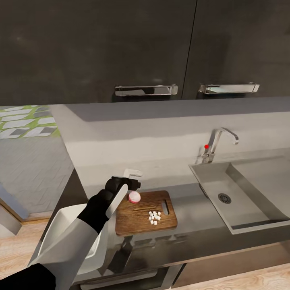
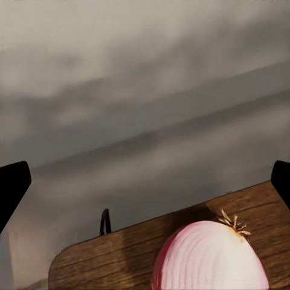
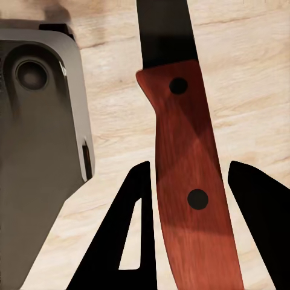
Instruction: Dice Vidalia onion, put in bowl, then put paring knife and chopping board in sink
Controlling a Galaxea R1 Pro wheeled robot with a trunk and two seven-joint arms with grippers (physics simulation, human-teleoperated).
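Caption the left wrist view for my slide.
Open left tool over a halved pink-red layered onion on the brown wooden chopping board.

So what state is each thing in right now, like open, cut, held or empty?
Vidalia onion: cut piece, lying on the chopping board.
Diced onion: small white cubes heaped on the board.
Paring knife: between the right gripper's fingers.
Left gripper: open, beside the onion piece.
Sink: basin bare.
Cabinet doors: shut.
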